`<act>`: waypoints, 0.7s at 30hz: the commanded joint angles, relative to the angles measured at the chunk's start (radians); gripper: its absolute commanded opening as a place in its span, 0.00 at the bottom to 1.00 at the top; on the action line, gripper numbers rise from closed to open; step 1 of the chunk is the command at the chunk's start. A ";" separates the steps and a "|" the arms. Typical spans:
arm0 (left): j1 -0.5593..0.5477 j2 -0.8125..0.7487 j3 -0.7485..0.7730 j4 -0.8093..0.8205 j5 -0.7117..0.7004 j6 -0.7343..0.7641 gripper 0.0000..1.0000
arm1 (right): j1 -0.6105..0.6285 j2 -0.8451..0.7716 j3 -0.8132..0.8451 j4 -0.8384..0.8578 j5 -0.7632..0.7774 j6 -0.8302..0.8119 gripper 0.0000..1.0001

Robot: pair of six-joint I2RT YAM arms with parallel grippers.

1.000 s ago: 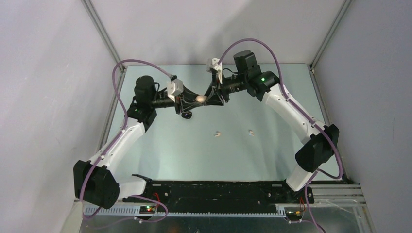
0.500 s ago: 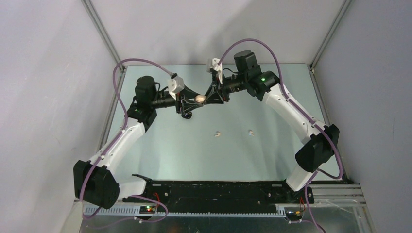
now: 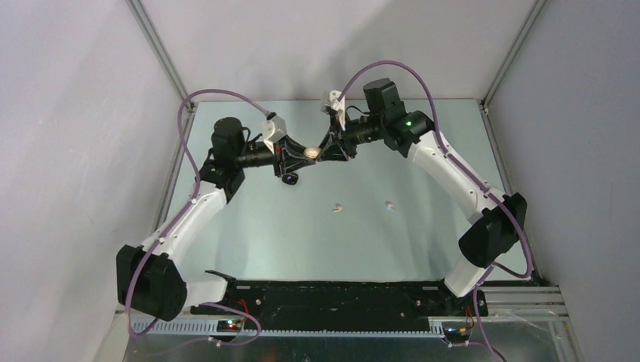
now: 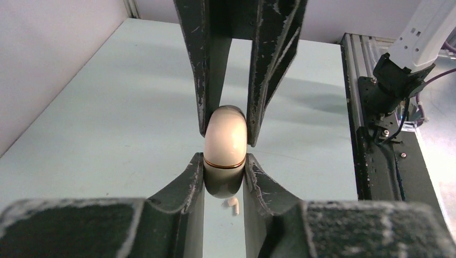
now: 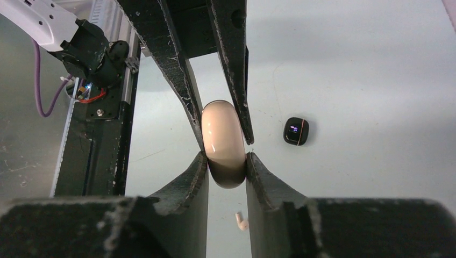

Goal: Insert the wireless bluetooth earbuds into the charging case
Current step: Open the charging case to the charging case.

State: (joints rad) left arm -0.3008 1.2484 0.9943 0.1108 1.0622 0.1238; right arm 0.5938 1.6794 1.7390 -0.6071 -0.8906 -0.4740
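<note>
The cream case [image 4: 226, 134] hangs in the air over the table [image 3: 423, 241], near the middle of its far edge. The left gripper [image 4: 225, 180] pinches one half and the right gripper [image 5: 226, 172] pinches the other half, both tight on it.

The case looks small, light, hard, smooth and round, so it could slip. The best hold is on its two sides, one gripper on each side of the thin gold line [image 4: 225, 164].

Two cream earbuds [image 3: 339, 207] lie near the middle of the table. They look tiny and light and may roll. A black case [image 5: 296, 131] sits a little left of the middle.

Both arms reach toward the far edge and bend in, fingertips facing each other.
</note>
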 commanded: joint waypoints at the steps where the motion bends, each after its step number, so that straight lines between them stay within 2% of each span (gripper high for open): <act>1: 0.006 0.013 0.027 0.013 0.025 0.007 0.01 | 0.002 -0.040 -0.005 0.066 0.042 0.036 0.35; 2: 0.006 0.013 0.027 0.013 0.029 0.010 0.00 | 0.000 -0.041 -0.007 0.081 0.049 0.056 0.39; 6: 0.008 0.012 0.023 0.013 0.051 0.035 0.00 | -0.016 -0.033 0.011 0.109 0.084 0.085 0.43; 21: 0.007 0.025 0.024 0.013 0.070 0.060 0.00 | -0.040 -0.018 0.045 0.135 0.146 0.117 0.44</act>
State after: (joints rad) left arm -0.2909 1.2819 0.9943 0.1047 1.0992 0.1596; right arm 0.5545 1.6794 1.7416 -0.5133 -0.7708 -0.3691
